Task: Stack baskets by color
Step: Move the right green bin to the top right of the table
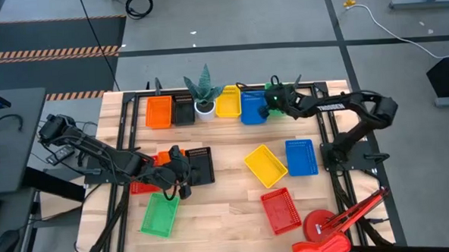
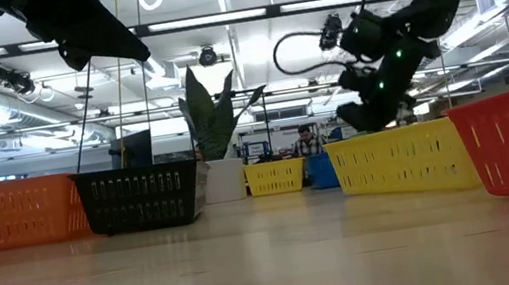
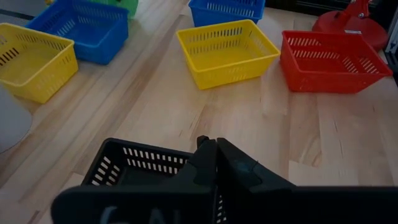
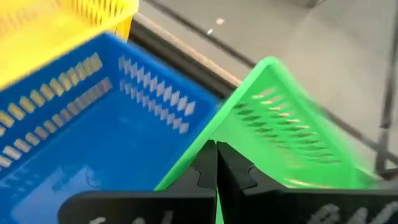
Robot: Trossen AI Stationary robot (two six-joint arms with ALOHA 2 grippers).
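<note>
At the table's far edge my right gripper (image 1: 272, 102) is shut on a green basket (image 4: 283, 118). The basket stands tilted beside a blue basket (image 4: 81, 137) of the far row. My left gripper (image 3: 216, 143) is shut, with nothing showing between its fingers. It hangs over a black basket (image 1: 200, 166) at mid-table left. In the low view this gripper (image 2: 142, 54) stands clear above the black basket (image 2: 138, 197), which rests on its base on the table. My right gripper pinches the rim of one green basket wall (image 4: 231, 112) between its two fingers. It comes from the table's right side, slanting down. That side of the basket is raised, so the basket sits steeply tilted next to the blue one. The gripper hides its lower part.
The far row holds orange (image 1: 159, 111), black (image 1: 183, 109) and yellow (image 1: 228, 103) baskets and a potted plant (image 1: 205, 100). Yellow (image 1: 266, 166), blue (image 1: 301, 157), red (image 1: 280, 210) and green (image 1: 160, 215) baskets lie mid-table. A red lamp (image 1: 331, 228) stands near right.
</note>
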